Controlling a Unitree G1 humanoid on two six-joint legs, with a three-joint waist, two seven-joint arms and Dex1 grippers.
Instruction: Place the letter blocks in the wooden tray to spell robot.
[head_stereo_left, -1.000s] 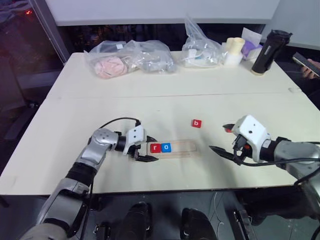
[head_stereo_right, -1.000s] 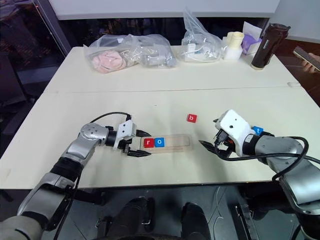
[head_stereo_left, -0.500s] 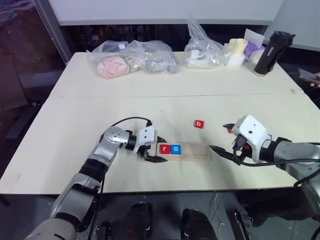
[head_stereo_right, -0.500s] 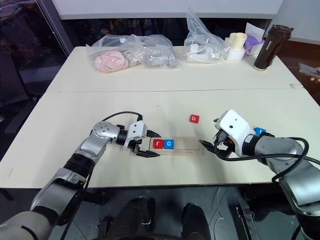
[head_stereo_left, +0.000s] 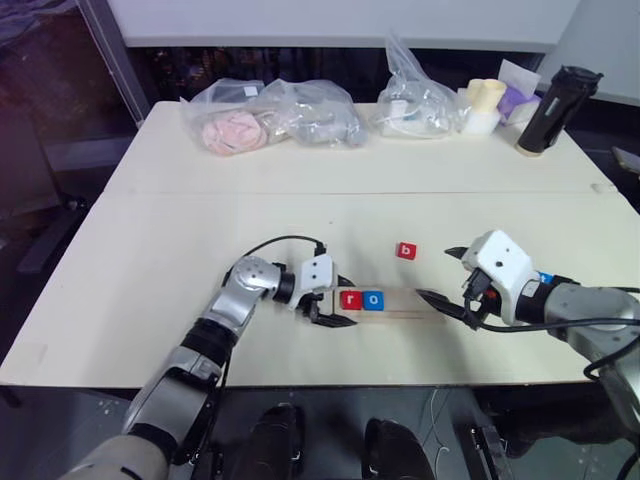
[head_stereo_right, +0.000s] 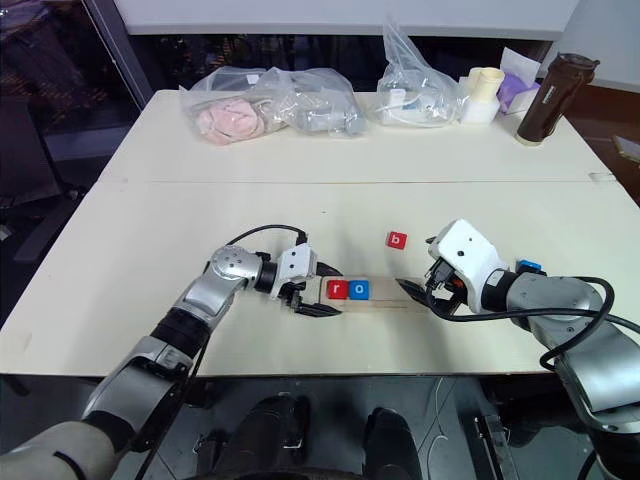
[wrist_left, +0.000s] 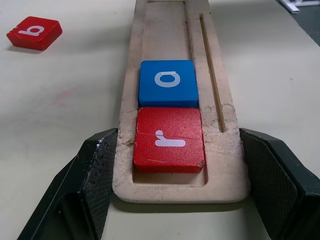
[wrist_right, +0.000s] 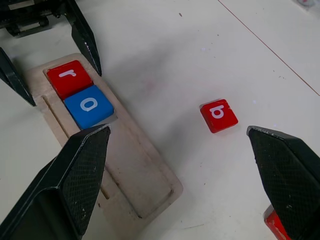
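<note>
The wooden tray lies near the table's front edge. A red r block and a blue o block sit side by side at its left end. My left gripper is shut on that end, one finger against each long side. A red b block lies loose on the table just beyond the tray. My right gripper hovers open over the tray's right end, holding nothing. A blue block shows behind my right wrist. Part of another red block lies under the right gripper.
Clear plastic bags of items lie along the table's far edge, with a further bag, pale cups and a dark bottle at the far right. The table's front edge runs close in front of the tray.
My left gripper has slid to the right and taken the tray with the r and o blocks along, so the tray's right end now lies under the right gripper. The right gripper has stayed put.
</note>
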